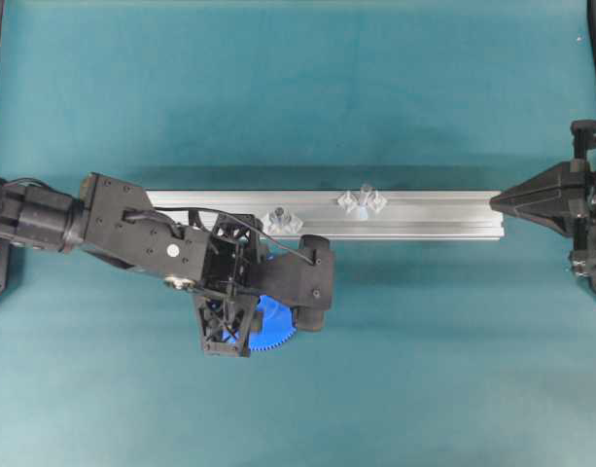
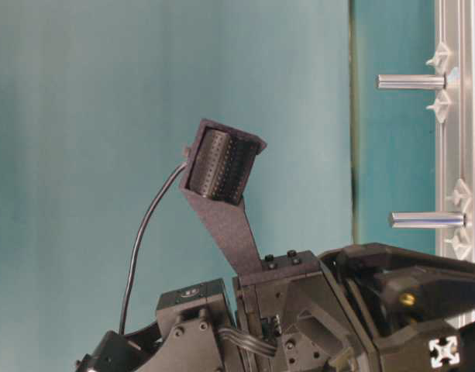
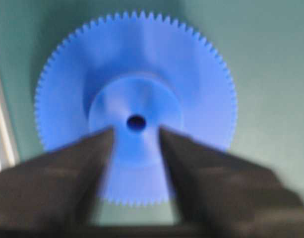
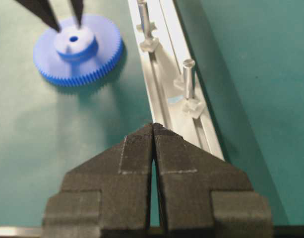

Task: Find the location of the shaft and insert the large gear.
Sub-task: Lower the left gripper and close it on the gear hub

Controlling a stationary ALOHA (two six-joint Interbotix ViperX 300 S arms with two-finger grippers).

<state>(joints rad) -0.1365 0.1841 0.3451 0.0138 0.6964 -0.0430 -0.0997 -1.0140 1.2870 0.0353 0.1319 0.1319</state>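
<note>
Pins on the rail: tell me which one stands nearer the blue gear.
The left pin in the overhead view, beside the left end effector. The gear lies just below it; the other pin stands farther right along the rail.

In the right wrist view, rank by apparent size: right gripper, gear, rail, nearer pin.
1. Right gripper: looks largest, but it sits right at the camera, so that is nearness.
2. Rail: longest, running up the frame.
3. Gear: smaller, though farther away.
4. Nearer pin: smallest.
</note>
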